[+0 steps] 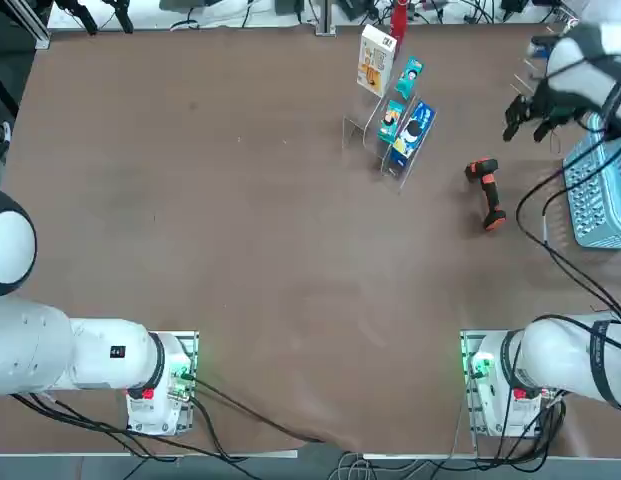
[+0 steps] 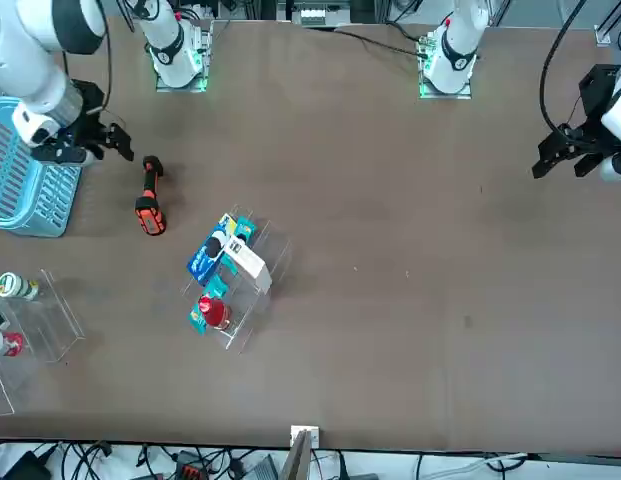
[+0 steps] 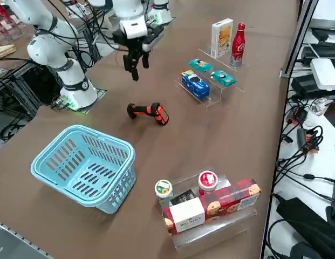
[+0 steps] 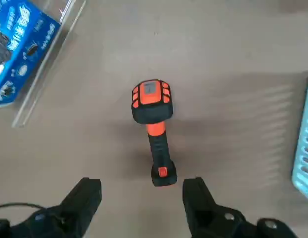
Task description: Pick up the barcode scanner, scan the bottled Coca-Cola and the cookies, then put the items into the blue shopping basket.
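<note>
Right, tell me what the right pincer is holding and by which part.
Nothing is held. The right pincer hangs open above the table, and the barcode scanner lies untouched on the table between the blue shopping basket and the clear display stand.

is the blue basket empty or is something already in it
Empty. The right side view shows only bare lattice inside the blue shopping basket; the barcode scanner lies on the table, the right claw open above it.
</note>
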{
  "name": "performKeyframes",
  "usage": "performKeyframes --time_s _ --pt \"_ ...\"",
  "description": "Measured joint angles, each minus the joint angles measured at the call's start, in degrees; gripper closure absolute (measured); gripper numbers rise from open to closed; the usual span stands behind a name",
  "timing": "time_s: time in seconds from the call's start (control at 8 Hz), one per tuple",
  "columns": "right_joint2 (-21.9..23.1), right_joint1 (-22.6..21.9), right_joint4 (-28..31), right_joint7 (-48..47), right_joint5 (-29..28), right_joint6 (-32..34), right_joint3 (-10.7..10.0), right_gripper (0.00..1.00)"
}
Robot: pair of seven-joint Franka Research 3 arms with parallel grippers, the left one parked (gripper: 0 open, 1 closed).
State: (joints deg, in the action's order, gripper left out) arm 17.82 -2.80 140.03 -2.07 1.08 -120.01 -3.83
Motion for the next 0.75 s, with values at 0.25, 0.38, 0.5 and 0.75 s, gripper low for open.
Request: performKeyframes --time_s 0.25,0.38,0.5,0.75 --pt "0.19 0.29 7.54 0.00 0.03 -8.94 0.00 0.00" --pt "-0.07 0.56 10.53 0.00 0.05 -11.60 0.00 0.00" --pt "-0.82 0.75 12.26 0.00 0.06 -12.87 0.00 0.00" --pt "-3.75 1.74 13.31 0.22 0.27 -16.09 0.00 0.00"
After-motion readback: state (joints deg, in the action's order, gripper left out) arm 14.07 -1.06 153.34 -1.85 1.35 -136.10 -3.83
